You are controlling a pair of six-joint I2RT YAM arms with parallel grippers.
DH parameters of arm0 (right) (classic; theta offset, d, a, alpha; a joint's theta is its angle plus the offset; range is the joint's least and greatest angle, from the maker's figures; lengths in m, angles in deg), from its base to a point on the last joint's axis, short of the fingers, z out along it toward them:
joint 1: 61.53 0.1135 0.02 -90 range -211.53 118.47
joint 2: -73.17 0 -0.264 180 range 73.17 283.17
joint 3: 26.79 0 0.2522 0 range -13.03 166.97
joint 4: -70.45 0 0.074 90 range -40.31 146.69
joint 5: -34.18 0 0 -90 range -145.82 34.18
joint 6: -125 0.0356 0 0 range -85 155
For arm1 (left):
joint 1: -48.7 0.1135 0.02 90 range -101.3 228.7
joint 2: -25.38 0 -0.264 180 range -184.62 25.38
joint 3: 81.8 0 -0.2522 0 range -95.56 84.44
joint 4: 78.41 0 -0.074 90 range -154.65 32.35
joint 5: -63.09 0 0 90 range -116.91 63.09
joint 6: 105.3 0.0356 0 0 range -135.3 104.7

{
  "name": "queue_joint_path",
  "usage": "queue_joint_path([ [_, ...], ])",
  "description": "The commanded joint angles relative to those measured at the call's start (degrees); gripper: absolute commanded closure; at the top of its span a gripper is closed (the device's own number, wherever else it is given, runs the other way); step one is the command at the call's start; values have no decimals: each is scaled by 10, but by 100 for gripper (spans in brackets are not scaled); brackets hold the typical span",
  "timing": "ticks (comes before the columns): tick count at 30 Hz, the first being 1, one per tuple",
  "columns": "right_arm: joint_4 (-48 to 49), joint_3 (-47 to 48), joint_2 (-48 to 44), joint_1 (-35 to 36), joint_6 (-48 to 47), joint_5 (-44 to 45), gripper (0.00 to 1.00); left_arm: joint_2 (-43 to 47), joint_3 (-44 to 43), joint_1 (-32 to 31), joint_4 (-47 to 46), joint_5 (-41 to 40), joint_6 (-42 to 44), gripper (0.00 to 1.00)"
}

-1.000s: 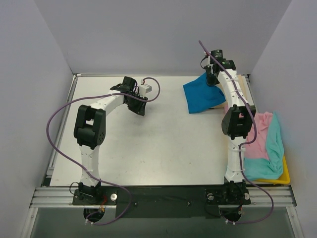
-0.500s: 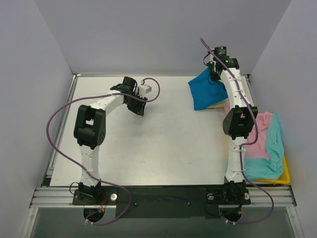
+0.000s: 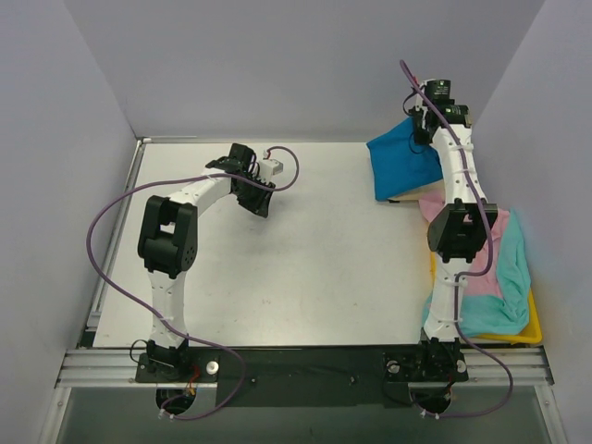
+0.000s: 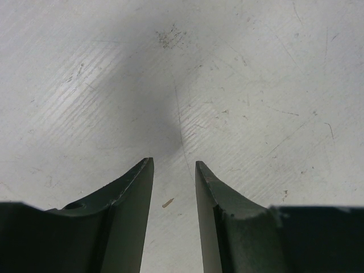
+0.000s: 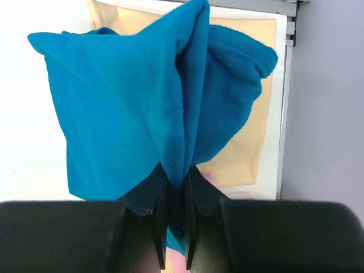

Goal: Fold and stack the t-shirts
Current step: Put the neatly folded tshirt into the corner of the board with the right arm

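My right gripper (image 3: pixel 424 128) is shut on a fold of the bright blue t-shirt (image 3: pixel 400 165) and holds it lifted at the far right of the table. In the right wrist view the blue t-shirt (image 5: pixel 136 108) hangs from my right gripper (image 5: pixel 176 176) over the flat beige t-shirt (image 5: pixel 250 153). A strip of the beige t-shirt (image 3: pixel 404 195) shows under the blue one. The pink t-shirt (image 3: pixel 487 264) and the teal t-shirt (image 3: pixel 509 287) lie heaped at the right. My left gripper (image 3: pixel 264 190) is open and empty over bare table; in the left wrist view (image 4: pixel 174 170) nothing lies between its fingers.
A yellow tray (image 3: pixel 534 328) holds the pink and teal heap at the right edge. Grey walls close in the table on three sides. A metal rail (image 3: pixel 305 365) runs along the near edge. Purple cables loop off both arms.
My right gripper has carried the blue t-shirt to the right and farther back, over the beige one. The left arm has not moved.
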State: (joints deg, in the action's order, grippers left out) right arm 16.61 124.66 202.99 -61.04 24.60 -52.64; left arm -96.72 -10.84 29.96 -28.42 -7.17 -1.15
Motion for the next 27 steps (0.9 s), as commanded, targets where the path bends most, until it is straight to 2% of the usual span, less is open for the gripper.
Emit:
queue_joint_path([
  [1, 17, 3, -40, -18, -2, -3, 100, 17, -9, -1, 2, 3, 8, 54],
  [11, 37, -8, 3, -62, -21, -25, 100, 23, -4, -1, 10, 0, 17, 54],
  [25, 113, -11, 56, -81, -60, -12, 100, 21, -7, -5, 27, -14, 31, 54],
  [26, 119, -11, 61, -81, -61, -3, 100, 20, -9, -6, 30, -15, 32, 54],
  [27, 127, -12, 63, -82, -67, 14, 95, 20, -9, -6, 30, -16, 32, 54],
])
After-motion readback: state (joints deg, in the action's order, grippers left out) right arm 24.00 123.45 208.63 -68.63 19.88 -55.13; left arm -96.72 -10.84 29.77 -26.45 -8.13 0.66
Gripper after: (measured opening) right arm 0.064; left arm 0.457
